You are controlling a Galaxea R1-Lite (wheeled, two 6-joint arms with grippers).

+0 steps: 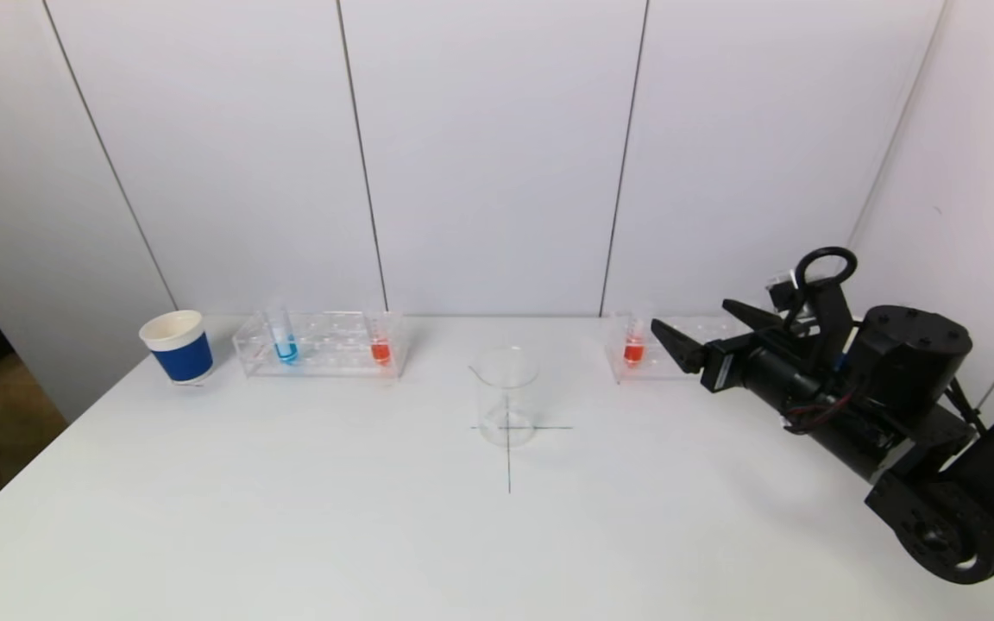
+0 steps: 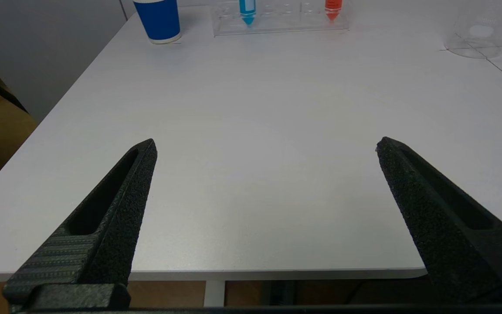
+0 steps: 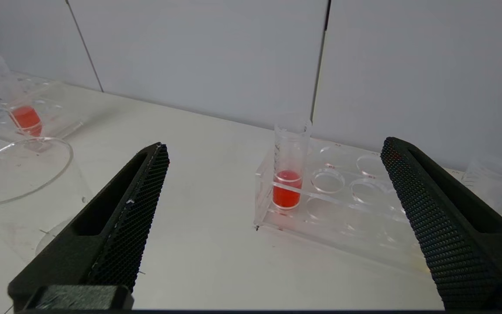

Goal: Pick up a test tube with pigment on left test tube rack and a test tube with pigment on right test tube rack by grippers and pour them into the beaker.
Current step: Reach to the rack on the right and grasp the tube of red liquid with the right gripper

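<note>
A: Table (image 1: 290,517) first. What's on it?

B: White top. Clear glass beaker (image 1: 506,395) upright mid-table, on a pen-drawn cross. Looks empty.

A: Racks?

B: Left test tube rack (image 1: 322,345), clear acrylic, back left. It holds a blue-pigment tube (image 1: 281,336) near its left end and a red-pigment tube (image 1: 380,338) at its right end, both upright. A blue paper cup (image 1: 177,346) stands just left of that rack, apart from it.

A: Right side?

B: Right test tube rack (image 3: 342,200) at back right, with a red tube (image 3: 289,163) upright in the corner hole nearest the beaker. The other holes near it look unfilled. Another clear tube (image 3: 493,176) shows at the rack's far end, contents unclear.

A: Grippers?

B: Right gripper (image 1: 702,330) hovers short of the right rack, pointing toward the red tube, jaws spread wide, nothing between them, not touching the tube. Left gripper (image 2: 266,146) is raised over the near edge of the table, well away from the left rack, jaws wide apart too, holding nothing. It doesn't show in the head view.

A: Tubes all seated?

B: Yes, all three pigment tubes in their racks.
</note>
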